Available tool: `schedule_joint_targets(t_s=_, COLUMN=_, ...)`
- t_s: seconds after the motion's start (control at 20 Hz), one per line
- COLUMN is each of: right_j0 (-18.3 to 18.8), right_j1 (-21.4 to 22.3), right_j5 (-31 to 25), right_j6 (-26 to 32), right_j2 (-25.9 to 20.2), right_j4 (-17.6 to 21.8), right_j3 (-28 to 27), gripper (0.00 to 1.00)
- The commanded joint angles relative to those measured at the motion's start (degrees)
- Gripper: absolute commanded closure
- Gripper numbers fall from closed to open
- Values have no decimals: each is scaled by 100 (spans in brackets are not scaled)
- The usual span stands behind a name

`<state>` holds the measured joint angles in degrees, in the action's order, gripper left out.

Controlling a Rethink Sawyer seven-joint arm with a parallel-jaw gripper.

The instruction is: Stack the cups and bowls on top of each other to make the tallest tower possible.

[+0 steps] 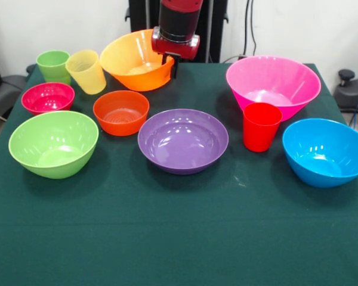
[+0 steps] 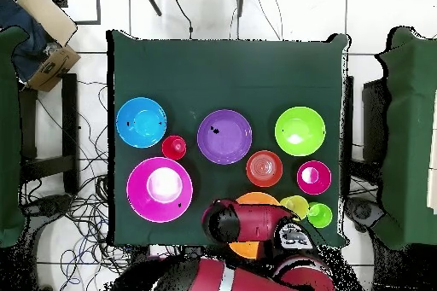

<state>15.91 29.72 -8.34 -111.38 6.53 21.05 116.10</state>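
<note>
My gripper [image 1: 170, 62] is at the table's far side, shut on the rim of the large orange bowl [image 1: 134, 62], which is tilted with its far side raised. In the overhead view the arm [image 2: 247, 224] covers most of that bowl [image 2: 256, 198]. The purple bowl [image 1: 182, 140] sits mid-table, with the pink bowl [image 1: 273, 83], blue bowl [image 1: 325, 152] and red cup [image 1: 261, 126] to its right. The lime-green bowl [image 1: 53, 143], small red-orange bowl [image 1: 120, 111], small magenta bowl [image 1: 48, 97], green cup [image 1: 53, 65] and pale yellow cup [image 1: 87, 71] are on the left. Nothing is nested.
A dark green cloth [image 1: 179, 238] covers the table. Other tables stand at both sides of it [image 2: 401, 134], and cables lie on the floor near the robot's base [image 2: 77, 228].
</note>
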Motion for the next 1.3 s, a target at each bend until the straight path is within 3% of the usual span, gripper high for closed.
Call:
schedule_joint_targets(t_s=0.05, right_j0=-189, right_j1=152, right_j5=-899, right_j6=-241, right_j2=-540, right_j4=-242, right_j3=-693, gripper=100)
schedule_joint_targets(t_s=0.6, right_j0=-287, right_j1=277, right_j5=-1582, right_j6=-318, right_j2=-584, right_j4=-310, right_j3=-922, gripper=100)
schedule_joint_targets(t_s=1.15, right_j0=-478, right_j1=271, right_j5=-1703, right_j6=-454, right_j2=-488, right_j4=-341, right_j3=-1006, gripper=100)
schedule_joint_targets(t_s=1.3, right_j0=-576, right_j1=231, right_j5=-1516, right_j6=-618, right_j2=-401, right_j4=-351, right_j3=-985, gripper=100)
